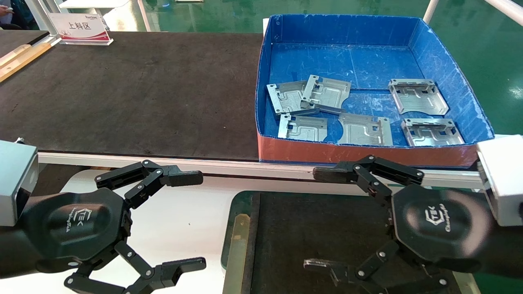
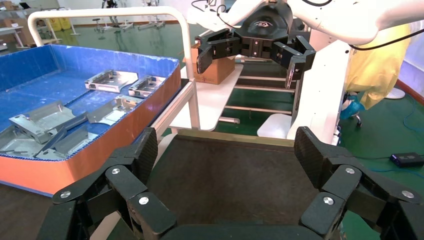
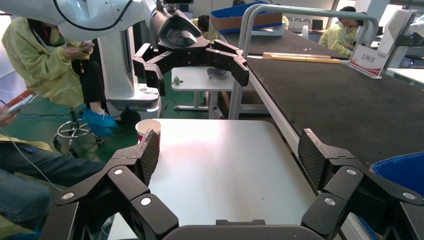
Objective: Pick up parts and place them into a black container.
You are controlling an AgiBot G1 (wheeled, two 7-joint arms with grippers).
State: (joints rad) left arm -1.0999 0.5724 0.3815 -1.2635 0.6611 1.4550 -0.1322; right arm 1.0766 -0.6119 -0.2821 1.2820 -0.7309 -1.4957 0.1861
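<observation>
Nearest, low on the right: right gripper [image 1: 327, 218], fingers spread wide and holding nothing, hovering over the black container [image 1: 286, 245], whose dark matte floor shows bare, green rim and a brass-coloured strip along its left side. Low on the left, at about the same depth: left gripper [image 1: 186, 220], likewise spread wide and empty, over the white side table [image 1: 184, 228], well apart from any work.

Beyond a pale rail, up on the counter [image 1: 135, 98]: blue box [image 1: 445, 69] with a red front wall, directly ahead of the right gripper and well to the right of the left one. Inside, six parts [image 1: 365, 130] lying flat or nearly so on the blue floor: three close behind the red wall, two overlapping at the left-centre, one alone further back on the right. Nearest to the right gripper by judgement: the middle front plate, close behind the red wall, roughly square, so no marked long axis.

Coming move, as judged: up over the red wall, forward, then down. Little room between the front row and that wall, so a descent from above rather than a slide in. Open floor in the far half of the box; plenty of free space on the dark mat to the left. Sign [image 1: 79, 27] at the far left, out of the way.
</observation>
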